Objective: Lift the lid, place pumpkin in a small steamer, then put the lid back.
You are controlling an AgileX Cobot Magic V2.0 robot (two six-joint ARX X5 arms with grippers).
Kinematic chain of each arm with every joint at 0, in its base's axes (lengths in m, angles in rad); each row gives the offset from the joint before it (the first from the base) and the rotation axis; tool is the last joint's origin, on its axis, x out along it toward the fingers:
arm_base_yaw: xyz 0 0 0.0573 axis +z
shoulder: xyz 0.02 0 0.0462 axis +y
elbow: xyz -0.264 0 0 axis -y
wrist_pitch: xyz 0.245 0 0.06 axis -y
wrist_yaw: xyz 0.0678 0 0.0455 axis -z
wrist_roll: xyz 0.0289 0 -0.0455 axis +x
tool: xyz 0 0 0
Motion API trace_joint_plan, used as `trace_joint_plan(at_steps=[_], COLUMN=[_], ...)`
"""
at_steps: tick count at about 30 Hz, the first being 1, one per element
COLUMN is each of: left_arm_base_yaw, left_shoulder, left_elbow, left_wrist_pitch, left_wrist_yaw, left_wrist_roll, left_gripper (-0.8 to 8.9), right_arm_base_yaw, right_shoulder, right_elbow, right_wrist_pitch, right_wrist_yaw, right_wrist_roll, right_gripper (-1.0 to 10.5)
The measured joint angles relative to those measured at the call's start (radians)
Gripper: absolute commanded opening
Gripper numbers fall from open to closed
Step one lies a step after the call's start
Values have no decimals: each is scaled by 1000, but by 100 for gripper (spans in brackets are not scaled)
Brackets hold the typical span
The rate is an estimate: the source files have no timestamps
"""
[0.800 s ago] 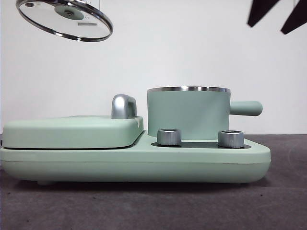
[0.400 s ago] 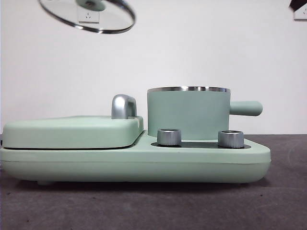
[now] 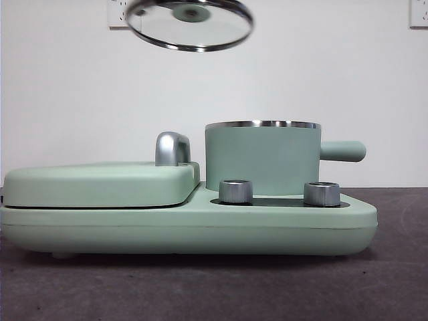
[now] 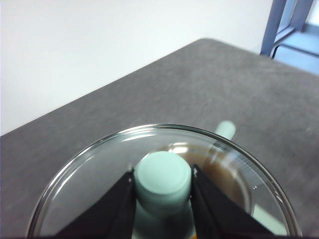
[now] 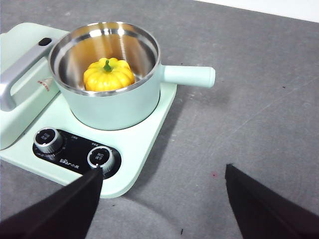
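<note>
The clear glass lid (image 3: 190, 25) with its steel rim hangs tilted high in the front view, up and to the left of the small steamer (image 3: 262, 158). My left gripper (image 4: 163, 180) is shut on the lid's mint-green knob (image 4: 163, 175), and the lid (image 4: 89, 169) fills that wrist view. The yellow-orange pumpkin (image 5: 108, 74) sits inside the uncovered small steamer (image 5: 107, 99), stem up. My right gripper (image 5: 162, 191) is open, high above the table in front of the cooker, holding nothing.
The steamer stands on a wide mint-green cooker base (image 3: 187, 224) with two silver knobs (image 3: 235, 191). A flat mint-green griddle cover (image 3: 100, 184) with a steel handle (image 3: 172, 148) takes up the base's left half. The steamer's side handle (image 3: 342, 151) points right.
The lid has travelled to the right along the top of the front view, closer to above the steamer. The black tips at the top right corner have left the picture.
</note>
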Motion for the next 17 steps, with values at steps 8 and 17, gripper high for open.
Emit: trace_joint_plan(at_steps=[8,17], left_arm_base_yaw=[-57,-76], left_shoulder=[135,275], left_elbow=[0,0], left_wrist_pitch=[186,359], left_wrist_yaw=[0,0], left_wrist_roll=[-25,-24], left_gripper=[10,10], right_arm_base_yaw=[0,0], right_shoulder=[-2,-2], right_elbow=[0,0], right_wrist_pitch=[-22,-23], right_wrist_yaw=[0,0], right_wrist_roll=[4,6], right_gripper=[377,377])
